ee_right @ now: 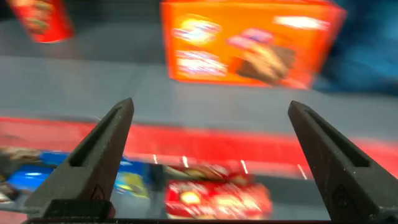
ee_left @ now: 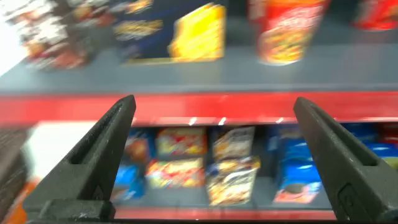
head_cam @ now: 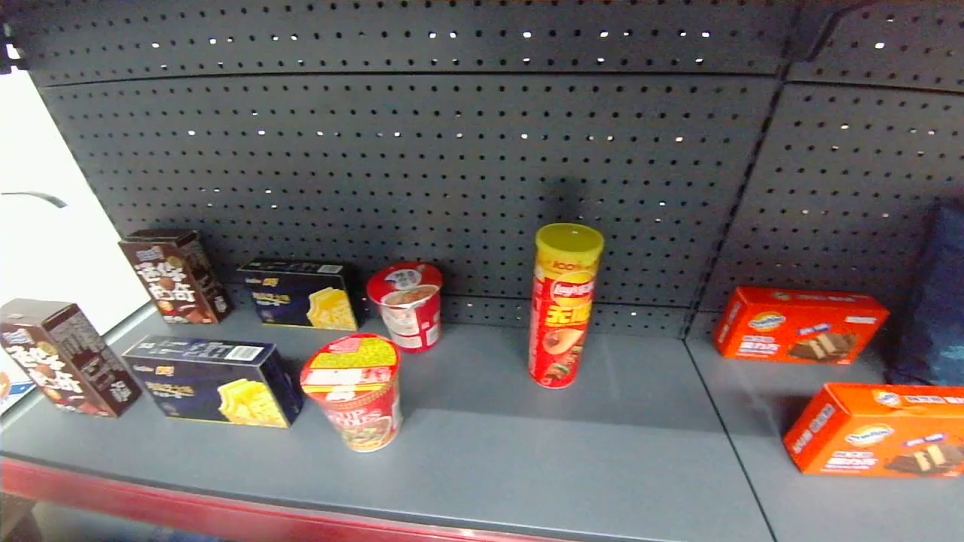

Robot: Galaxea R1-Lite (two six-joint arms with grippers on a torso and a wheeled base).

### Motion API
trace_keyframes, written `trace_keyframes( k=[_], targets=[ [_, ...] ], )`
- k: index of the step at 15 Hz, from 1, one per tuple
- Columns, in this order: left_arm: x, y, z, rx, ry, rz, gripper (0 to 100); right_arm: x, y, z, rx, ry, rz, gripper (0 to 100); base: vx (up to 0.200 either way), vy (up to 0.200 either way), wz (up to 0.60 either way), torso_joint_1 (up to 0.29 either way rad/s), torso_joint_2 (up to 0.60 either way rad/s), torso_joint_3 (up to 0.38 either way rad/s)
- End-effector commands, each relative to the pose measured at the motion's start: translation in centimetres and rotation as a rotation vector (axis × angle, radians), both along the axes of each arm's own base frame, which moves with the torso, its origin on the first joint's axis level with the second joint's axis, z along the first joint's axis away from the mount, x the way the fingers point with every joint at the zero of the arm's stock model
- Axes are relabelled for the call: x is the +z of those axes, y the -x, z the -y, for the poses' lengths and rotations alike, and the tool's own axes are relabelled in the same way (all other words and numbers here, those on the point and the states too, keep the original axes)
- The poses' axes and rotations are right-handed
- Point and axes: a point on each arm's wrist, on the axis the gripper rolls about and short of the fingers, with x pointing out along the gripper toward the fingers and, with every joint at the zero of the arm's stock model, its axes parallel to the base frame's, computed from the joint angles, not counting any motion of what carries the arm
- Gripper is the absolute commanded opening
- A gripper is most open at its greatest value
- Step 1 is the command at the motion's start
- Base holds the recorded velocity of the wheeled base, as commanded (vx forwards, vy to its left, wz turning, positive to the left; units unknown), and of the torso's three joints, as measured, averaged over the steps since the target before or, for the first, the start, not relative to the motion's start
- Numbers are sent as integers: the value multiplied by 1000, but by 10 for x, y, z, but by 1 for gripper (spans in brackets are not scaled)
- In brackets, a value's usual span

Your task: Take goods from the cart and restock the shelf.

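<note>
Shelf (head_cam: pixel 565 452) lies just ahead of both pincers, its red edge seen between their fingers. Left pincer (ee_left: pixel 214 158) and right pincer (ee_right: pixel 211 158) are wide, holding nothing. It seems a fetching step: next calls for taking one item from the cart.

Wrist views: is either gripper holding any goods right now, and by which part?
Nothing is held. The left gripper and the right gripper are both open, with no goods between their fingers.
</note>
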Motion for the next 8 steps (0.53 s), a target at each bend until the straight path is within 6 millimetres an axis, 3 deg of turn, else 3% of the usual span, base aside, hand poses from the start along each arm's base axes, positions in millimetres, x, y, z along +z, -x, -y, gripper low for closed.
trace_keyframes(
  k=[1, 8],
  targets=[
    [0, 0, 0, 0, 0, 2, 100, 0, 0, 0, 0, 0, -1, 100, 0, 0, 600, 22, 7, 2],
    [0, 0, 0, 0, 5, 0, 100, 0, 0, 0, 0, 0, -1, 100, 0, 0, 600, 3, 2, 3]
  ],
)
